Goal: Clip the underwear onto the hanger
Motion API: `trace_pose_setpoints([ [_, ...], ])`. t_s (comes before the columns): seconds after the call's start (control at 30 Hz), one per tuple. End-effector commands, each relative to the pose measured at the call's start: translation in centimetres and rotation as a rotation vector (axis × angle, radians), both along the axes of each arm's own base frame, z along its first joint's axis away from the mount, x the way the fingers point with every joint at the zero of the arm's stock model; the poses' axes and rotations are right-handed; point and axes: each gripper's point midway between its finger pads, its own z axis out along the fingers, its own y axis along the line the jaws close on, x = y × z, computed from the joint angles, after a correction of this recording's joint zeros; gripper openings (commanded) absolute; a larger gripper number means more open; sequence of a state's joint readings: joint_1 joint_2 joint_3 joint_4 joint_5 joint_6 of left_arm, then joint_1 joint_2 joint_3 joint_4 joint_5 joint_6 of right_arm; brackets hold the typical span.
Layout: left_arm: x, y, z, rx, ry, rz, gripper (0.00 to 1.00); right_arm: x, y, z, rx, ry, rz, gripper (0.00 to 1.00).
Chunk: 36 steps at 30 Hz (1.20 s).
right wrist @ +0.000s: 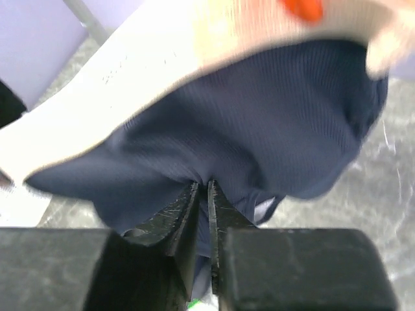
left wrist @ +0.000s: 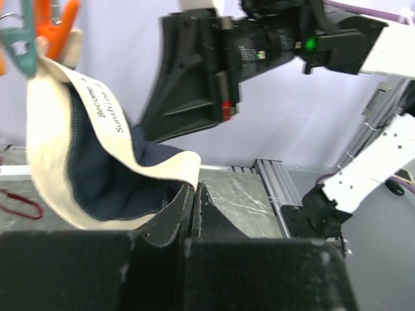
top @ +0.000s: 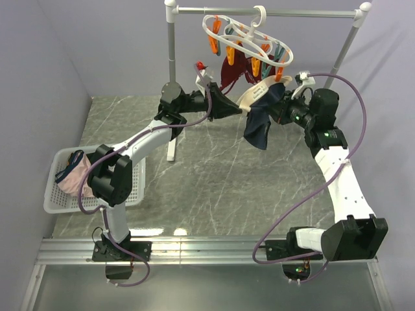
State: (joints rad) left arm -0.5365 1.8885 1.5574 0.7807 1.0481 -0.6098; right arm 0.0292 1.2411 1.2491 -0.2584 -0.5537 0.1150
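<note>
The white oval hanger (top: 246,35) hangs by its hook from the rail, with orange and teal clips dangling. The navy underwear (top: 259,126), with a beige waistband (top: 253,96), is stretched just below it between both grippers. My left gripper (top: 241,110) is shut on the waistband's end (left wrist: 185,165). My right gripper (top: 275,111) is shut on a bunch of the navy fabric (right wrist: 259,123). The waistband's upper end reaches a teal clip (left wrist: 23,48) and an orange clip (left wrist: 58,26). I cannot tell if a clip grips it.
A maroon-red garment (top: 233,68) hangs from the hanger behind the underwear. The grey rail stand (top: 172,58) spans the back. A white basket (top: 52,204) at the left holds a pink garment (top: 74,178). The tabletop is grey marble (top: 214,188).
</note>
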Motion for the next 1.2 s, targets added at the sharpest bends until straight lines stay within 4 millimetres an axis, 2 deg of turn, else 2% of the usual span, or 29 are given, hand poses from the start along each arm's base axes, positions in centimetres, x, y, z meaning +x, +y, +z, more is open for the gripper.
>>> trace_pose_setpoints([
  [0.0, -1.6, 0.1, 1.2, 0.019, -0.024, -0.062, 0.0, 1.6, 1.6, 2.4, 0.049, -0.087, 0.019, 0.2],
  [0.07, -1.8, 0.3, 1.3, 0.029, -0.017, -0.065, 0.0, 1.9, 2.0, 2.8, 0.059, -0.09, 0.025, 0.25],
  [0.1, -1.9, 0.2, 1.1, 0.034, -0.023, -0.065, 0.0, 2.0, 2.2, 2.6, 0.063, -0.079, 0.027, 0.31],
  [0.2, -1.6, 0.4, 0.6, 0.061, -0.025, -0.047, 0.0, 1.8, 2.1, 3.0, 0.049, -0.081, 0.028, 0.36],
  [0.23, -1.6, 0.5, 0.6, 0.066, -0.027, -0.043, 0.0, 1.7, 2.0, 3.1, 0.042, -0.085, 0.025, 0.35],
  [0.3, -1.6, 0.6, 0.4, 0.078, -0.033, -0.034, 0.0, 1.4, 1.7, 3.6, 0.035, -0.114, 0.015, 0.26],
  [0.43, -1.6, 0.7, 0.6, 0.08, -0.043, -0.028, 0.0, 2.3, 2.8, 2.3, 0.064, -0.098, 0.015, 0.11],
  [0.47, -1.7, 0.7, 0.6, 0.083, -0.039, -0.033, 0.0, 2.8, 3.7, 1.5, 0.061, -0.08, 0.028, 0.08],
  [0.6, -1.5, 0.4, 0.3, 0.095, -0.033, -0.031, 0.0, 4.3, 4.4, 1.9, 0.075, -0.128, 0.002, 0.09],
  [0.67, -1.4, -0.1, 0.3, 0.089, -0.03, -0.037, 0.0, 5.2, 4.5, 1.4, 0.076, -0.121, -0.021, 0.1],
  [0.8, -1.2, -1.6, -0.3, 0.097, -0.033, -0.042, 0.0, 6.0, 5.8, 1.7, 0.116, -0.122, -0.007, 0.11],
  [0.83, -1.0, -2.0, -0.8, 0.102, -0.029, -0.041, 0.0, 6.0, 6.4, 1.9, 0.118, -0.126, 0.006, 0.12],
  [0.97, -0.3, -3.8, -1.9, 0.105, -0.046, -0.018, 0.0, 6.0, 6.6, 2.5, 0.117, -0.135, 0.011, 0.14],
  [1.17, 2.7, -6.5, -6.2, 0.175, -0.069, 0.107, 0.0, 4.4, 5.2, 5.0, 0.084, -0.184, -0.001, 0.16],
])
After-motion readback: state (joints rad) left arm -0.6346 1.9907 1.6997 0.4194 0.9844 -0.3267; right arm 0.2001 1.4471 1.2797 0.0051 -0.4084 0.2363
